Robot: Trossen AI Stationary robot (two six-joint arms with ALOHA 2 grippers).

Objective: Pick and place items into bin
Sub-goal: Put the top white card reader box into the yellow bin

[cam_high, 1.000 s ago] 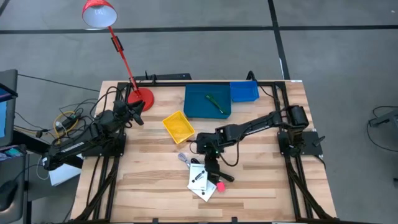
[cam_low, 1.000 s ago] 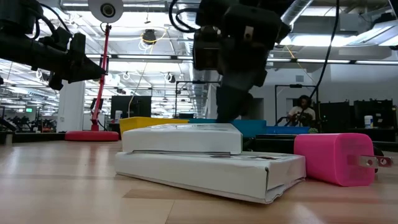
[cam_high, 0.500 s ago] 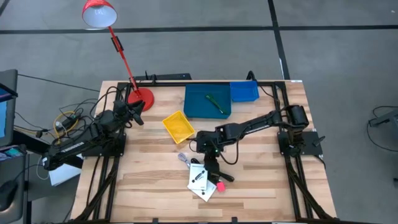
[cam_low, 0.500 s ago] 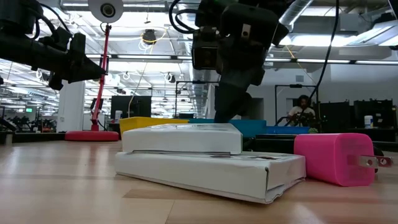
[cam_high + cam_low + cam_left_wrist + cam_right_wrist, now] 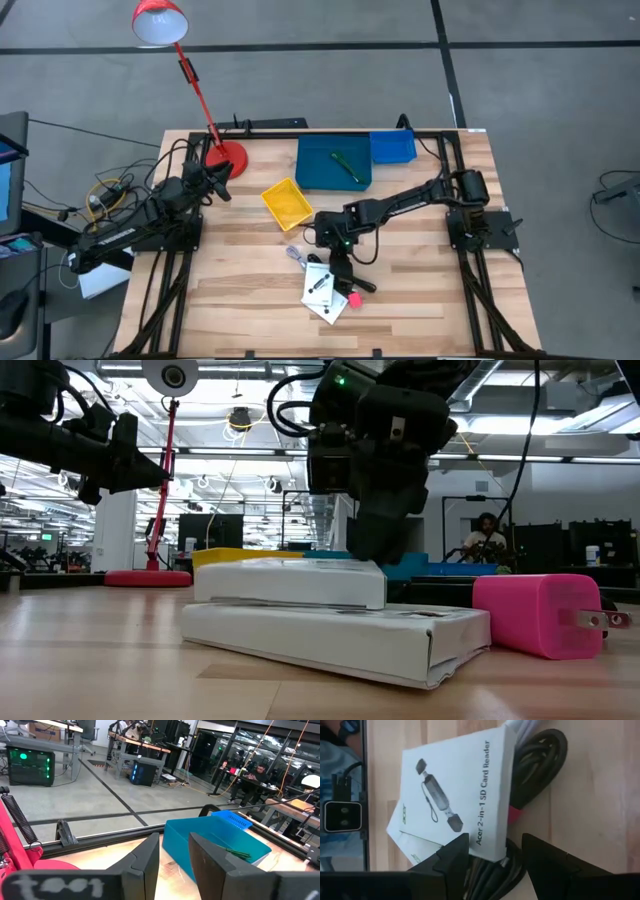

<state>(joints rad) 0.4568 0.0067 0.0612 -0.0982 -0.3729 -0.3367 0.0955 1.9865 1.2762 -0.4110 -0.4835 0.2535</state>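
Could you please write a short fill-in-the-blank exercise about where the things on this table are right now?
1. The green pen lies inside the large ____ bin.
2. The small white card-reader box lies on top of a larger white ____.
3. The right hand hangs just beside the small white box with its fingers ____.
4. The pink plug-in charger stands on the wooden ____ beside the boxes.

Missing words: blue; box; open; table
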